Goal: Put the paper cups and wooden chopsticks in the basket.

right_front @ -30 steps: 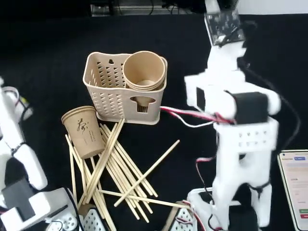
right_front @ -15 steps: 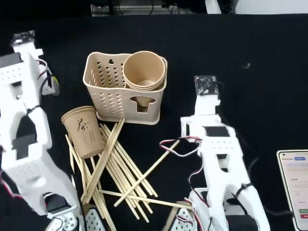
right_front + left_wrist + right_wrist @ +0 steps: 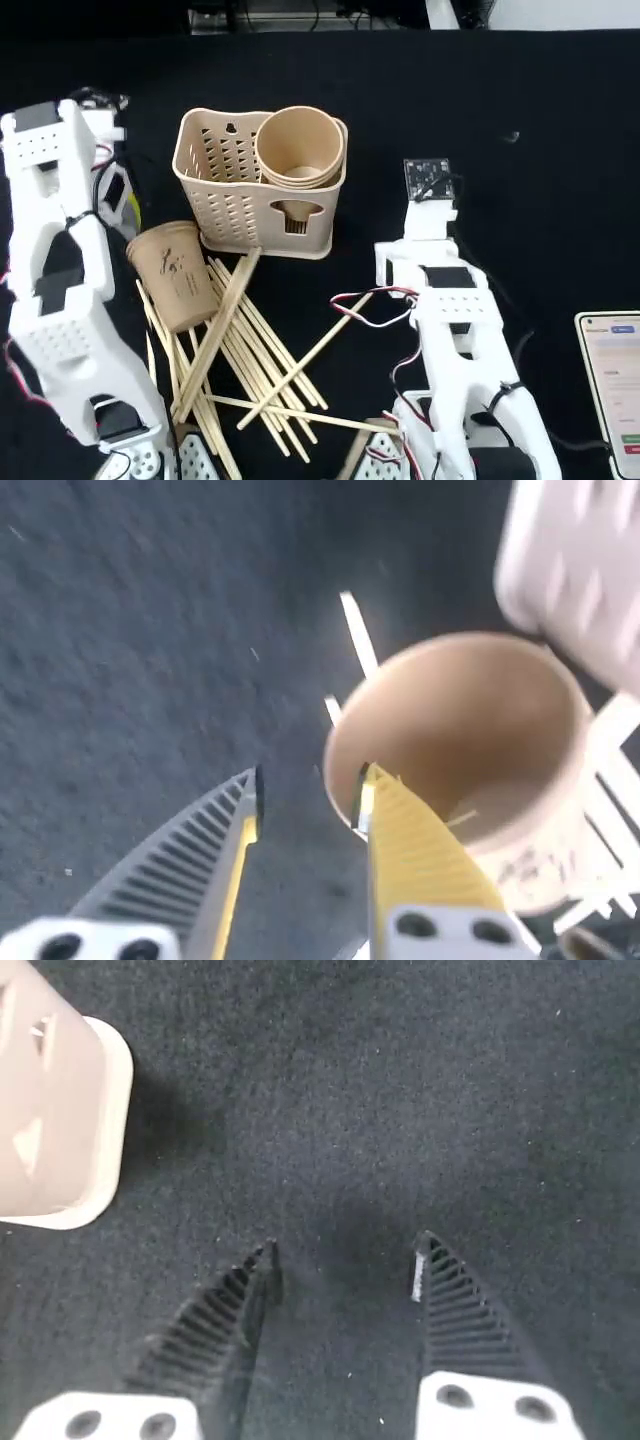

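**Left gripper (image 3: pixel 305 780) at the loose paper cup (image 3: pixel 460 750)**

Jaws spread, one finger at the rim. The cup lies tilted on the chopsticks (image 3: pixel 228 310), just beside the basket (image 3: pixel 225 205). Seat the cup wall between both fingers before closing. Right gripper (image 3: pixel 345 1255) hangs spread too.

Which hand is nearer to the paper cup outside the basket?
Left. The left hand is open at the rim of the cup; the right hand hangs over bare cloth beyond the basket.

Rear centre: basket (image 3: pixel 228 190) on bench (image 3: pixel 520 100); stacked cups (image 3: pixel 300 145) in its right compartment. Before basket's left corner: loose cup (image 3: pixel 180 272), touching chopsticks (image 3: pixel 250 360) fanned across bench in front. Right edge: phone (image 3: pixel 612 390), well apart.
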Robot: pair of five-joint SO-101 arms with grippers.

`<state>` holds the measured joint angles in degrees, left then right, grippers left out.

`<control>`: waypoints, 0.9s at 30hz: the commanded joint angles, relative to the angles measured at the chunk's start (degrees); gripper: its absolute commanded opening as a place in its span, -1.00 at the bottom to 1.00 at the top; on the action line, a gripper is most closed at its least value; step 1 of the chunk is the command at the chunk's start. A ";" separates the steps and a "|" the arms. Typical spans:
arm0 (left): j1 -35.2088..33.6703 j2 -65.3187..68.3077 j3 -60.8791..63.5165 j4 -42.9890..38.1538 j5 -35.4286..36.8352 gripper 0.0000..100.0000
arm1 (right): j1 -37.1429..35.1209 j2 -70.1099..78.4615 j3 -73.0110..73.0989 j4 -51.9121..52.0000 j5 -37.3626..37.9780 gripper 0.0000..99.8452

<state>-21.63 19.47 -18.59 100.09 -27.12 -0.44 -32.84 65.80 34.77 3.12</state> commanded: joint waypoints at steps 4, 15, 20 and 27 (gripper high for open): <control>6.02 -23.30 20.09 -3.78 -1.67 -0.64 | 0.88 -2.59 0.31 -0.88 0.79 -0.58; 9.80 -53.01 39.87 -3.52 -2.20 -0.64 | 0.88 -2.33 0.48 -0.62 0.79 -0.58; 10.86 -56.79 40.13 -1.23 -11.52 -0.49 | 0.88 -2.33 0.75 -0.62 0.79 -0.58; 11.47 -49.05 38.73 -3.16 -23.12 -0.40 | 0.79 -2.42 1.19 -0.70 0.79 -0.58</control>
<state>-10.73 -32.22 22.02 97.89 -45.76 -0.44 -32.84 67.12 34.68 3.12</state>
